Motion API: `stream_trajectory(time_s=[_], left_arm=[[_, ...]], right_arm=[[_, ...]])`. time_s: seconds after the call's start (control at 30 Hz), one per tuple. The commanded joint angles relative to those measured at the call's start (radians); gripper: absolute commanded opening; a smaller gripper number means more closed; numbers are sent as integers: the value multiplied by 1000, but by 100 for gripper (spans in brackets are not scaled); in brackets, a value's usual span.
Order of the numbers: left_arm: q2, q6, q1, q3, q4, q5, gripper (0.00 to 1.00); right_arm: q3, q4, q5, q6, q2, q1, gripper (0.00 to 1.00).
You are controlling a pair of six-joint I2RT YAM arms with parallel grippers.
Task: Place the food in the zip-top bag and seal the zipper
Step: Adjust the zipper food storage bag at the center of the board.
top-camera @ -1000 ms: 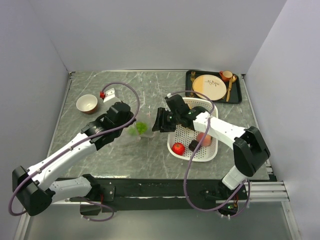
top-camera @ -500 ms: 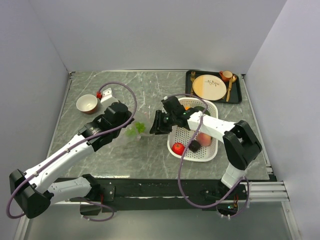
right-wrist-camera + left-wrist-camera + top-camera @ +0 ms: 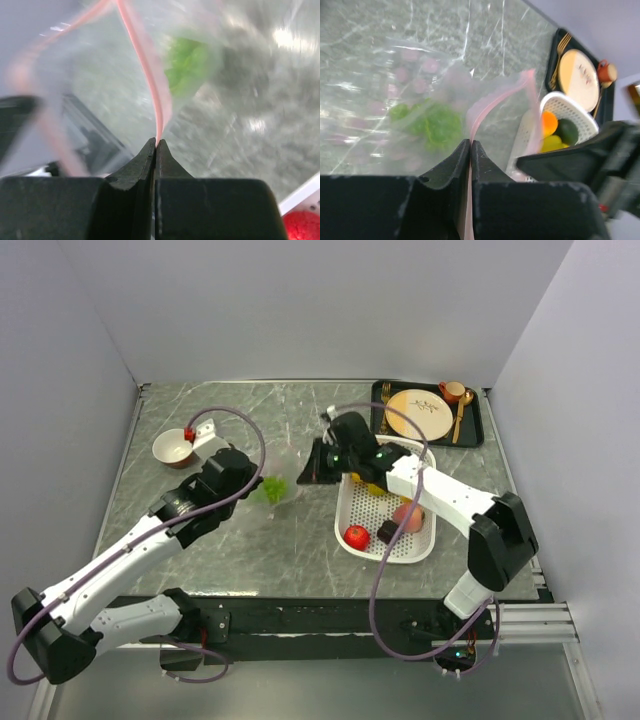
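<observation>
The right gripper has moved up and closed on the zip-top bag (image 3: 415, 95). The left gripper (image 3: 470, 142) and right gripper (image 3: 155, 142) each pinch the pink zipper (image 3: 492, 97) tightly, stretching the bag between them beside the white basket (image 3: 341, 525). Green grapes (image 3: 434, 125) lie inside the bag. The tomato (image 3: 356, 536), peach (image 3: 407, 517) and small dark piece (image 3: 388, 531) sit in the basket.

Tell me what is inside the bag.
Green grapes show through the clear bag. No other food can be made out inside; the plastic is hazy, and the left gripper and right gripper pinching the zipper hide part of it.
</observation>
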Motion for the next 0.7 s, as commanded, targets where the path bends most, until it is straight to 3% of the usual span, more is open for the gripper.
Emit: stream_trajectory(time_s=[0.0, 0.2, 0.27, 0.57, 0.67], left_arm=[[-86, -22, 4, 28, 10, -93, 10], [-181, -8, 4, 50, -10, -185, 12], [-198, -28, 4, 68, -57, -196, 7], [-257, 33, 6, 182, -122, -158, 9], [-231, 66, 4, 151, -81, -136, 15]], right_arm=[[190, -47, 62, -117, -79, 17, 4], [373, -163, 62, -172, 16, 36, 7], [396, -180, 57, -175, 42, 37, 8], [344, -125, -5, -177, 36, 33, 10], [313, -95, -16, -163, 33, 34, 10]])
